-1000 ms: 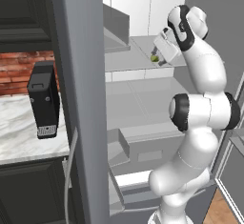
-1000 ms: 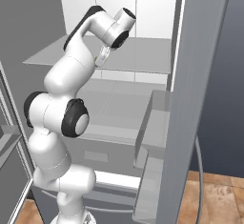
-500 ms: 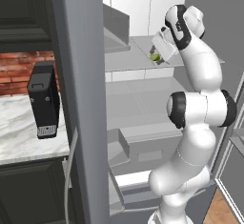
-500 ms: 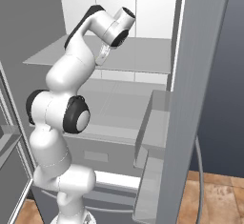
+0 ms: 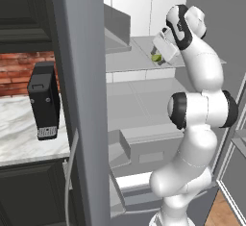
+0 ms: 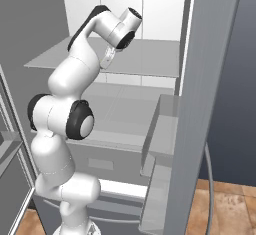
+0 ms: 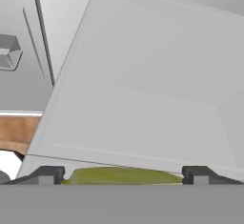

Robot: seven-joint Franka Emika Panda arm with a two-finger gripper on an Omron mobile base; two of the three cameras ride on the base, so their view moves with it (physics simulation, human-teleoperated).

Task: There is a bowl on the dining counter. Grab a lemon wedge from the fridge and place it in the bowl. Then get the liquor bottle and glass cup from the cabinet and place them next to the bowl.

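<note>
Jaws are being held spread wide on either side of the lemon wedge (image 7: 121,176), which is lying low at the bottom centre of the hand view between the two dark fingertips (image 7: 45,175), with no contact visible. In the left base view, the gripper (image 5: 162,56) is almost still around the yellow-green wedge on the fridge (image 5: 139,81) shelf, right of centre near the top.

Arm reared up tall, elbow bent, wrist folded over and forward at the top. Claw (image 7: 123,174) angled downward, fingers (image 7: 45,175) spread wide apart.
</note>
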